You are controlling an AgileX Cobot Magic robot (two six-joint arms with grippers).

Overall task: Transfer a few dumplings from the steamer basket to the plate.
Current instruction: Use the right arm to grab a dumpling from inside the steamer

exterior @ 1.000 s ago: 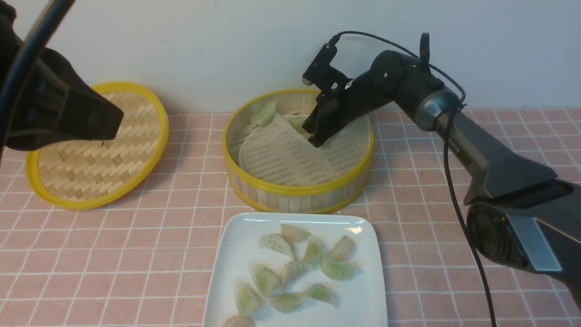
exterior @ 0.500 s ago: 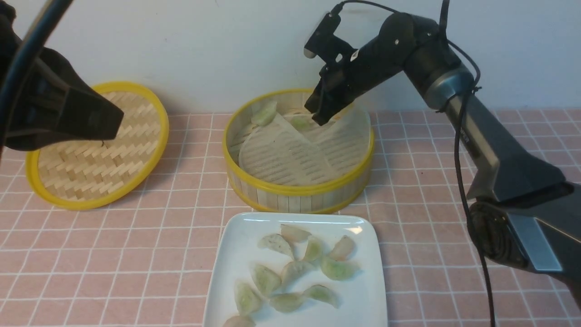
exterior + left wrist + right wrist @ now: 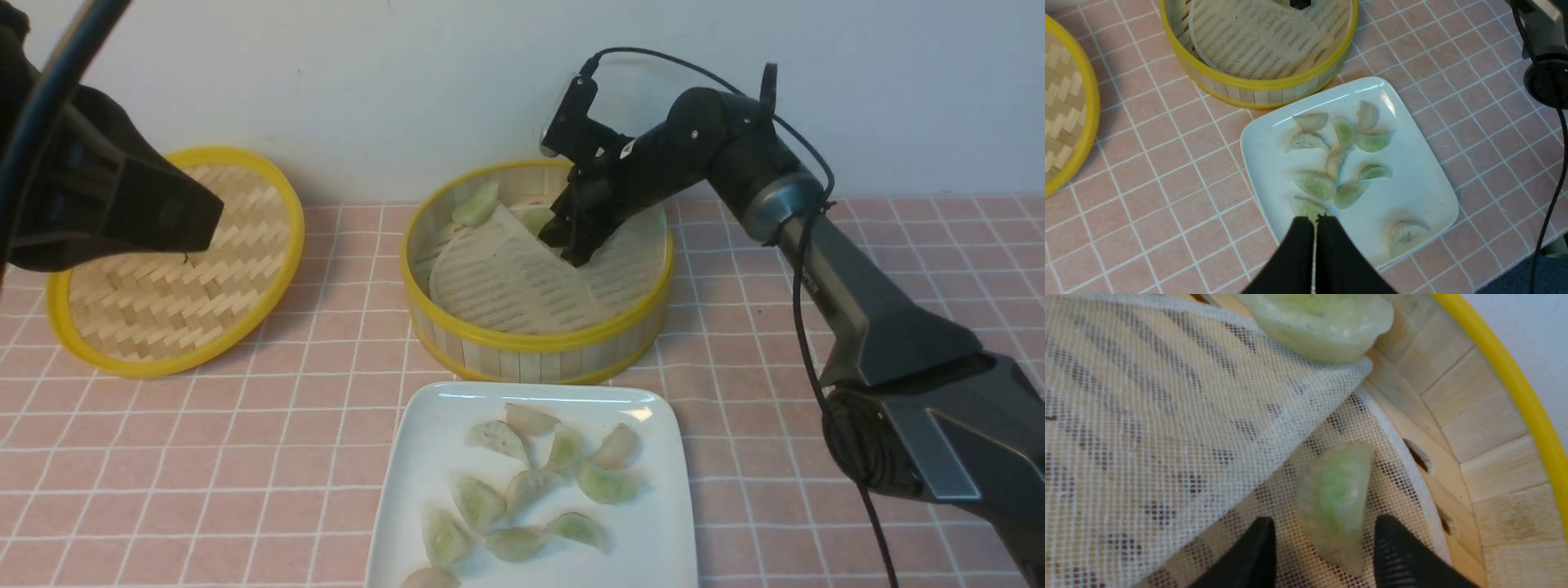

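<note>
The steamer basket (image 3: 531,339) stands at the back centre with its whitish liner (image 3: 506,282) folded over. My right gripper (image 3: 573,247) is down inside it. In the right wrist view it (image 3: 1327,539) is open, one finger on each side of a pale green dumpling (image 3: 1333,498) lying on the liner near the wall. Another dumpling (image 3: 1318,322) rests on the fold; it also shows in the front view (image 3: 476,204). The white plate (image 3: 661,523) in front holds several dumplings (image 3: 531,482). My left gripper (image 3: 208,219) is shut and empty, high at the left; it (image 3: 1314,222) shows above the plate (image 3: 1412,192).
The flat woven lid (image 3: 163,269) with a yellow rim lies at the back left, also in the left wrist view (image 3: 1061,110). A pink checked cloth (image 3: 775,343) covers the table. A white wall stands close behind the basket. My right arm's base (image 3: 922,425) is at the right.
My right gripper rose out of the basket half a second ago and has come back down into it, now open around a dumpling. The left arm has not moved.
</note>
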